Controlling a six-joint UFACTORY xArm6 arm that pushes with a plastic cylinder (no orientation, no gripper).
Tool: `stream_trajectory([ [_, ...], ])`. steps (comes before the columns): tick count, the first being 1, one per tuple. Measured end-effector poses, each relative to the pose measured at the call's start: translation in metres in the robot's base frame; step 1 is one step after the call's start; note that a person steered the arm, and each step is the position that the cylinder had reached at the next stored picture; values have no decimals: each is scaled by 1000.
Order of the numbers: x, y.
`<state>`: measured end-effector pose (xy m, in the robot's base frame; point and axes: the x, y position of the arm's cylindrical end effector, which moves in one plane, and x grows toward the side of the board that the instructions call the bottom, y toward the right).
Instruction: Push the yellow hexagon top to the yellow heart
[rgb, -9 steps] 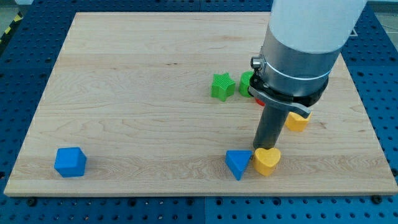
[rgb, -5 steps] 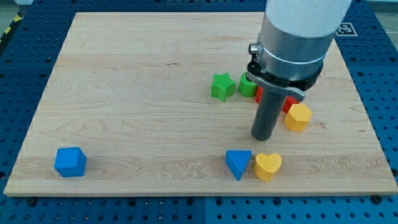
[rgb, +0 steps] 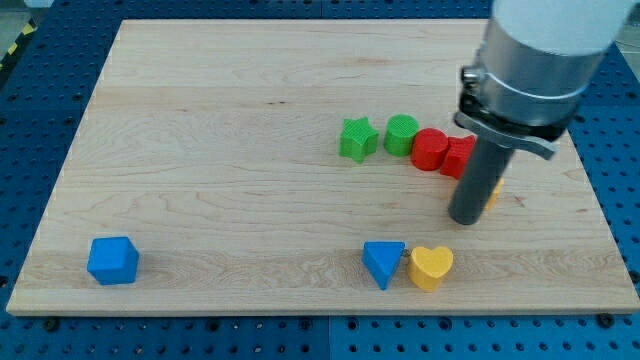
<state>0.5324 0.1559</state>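
Note:
The yellow heart (rgb: 431, 267) lies near the view's bottom, right of centre, touching a blue triangle (rgb: 383, 263) on its left. The yellow hexagon (rgb: 491, 190) is above and to the right of the heart, mostly hidden behind my rod; only a sliver shows at the rod's right side. My tip (rgb: 465, 219) rests on the board just in front of the hexagon, on its lower left, above and right of the heart.
A green star (rgb: 357, 138), a green cylinder (rgb: 401, 134), a red cylinder (rgb: 430, 150) and a red block (rgb: 459, 157) form a row above the tip. A blue cube (rgb: 112, 260) sits at the view's bottom left. The wooden board (rgb: 200, 160) lies on a blue perforated table.
My rod moved up away from the yellow heart, then to the right, and now stands in front of the yellow hexagon. The red blocks, earlier hidden, now show. The heart has shifted slightly toward the view's bottom; no other block has visibly shifted.

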Motion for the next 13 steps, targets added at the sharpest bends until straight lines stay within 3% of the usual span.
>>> stream_trajectory([
  [2, 20, 49],
  [4, -20, 88],
  [9, -54, 29],
  [11, -17, 19],
  [13, -27, 10],
])
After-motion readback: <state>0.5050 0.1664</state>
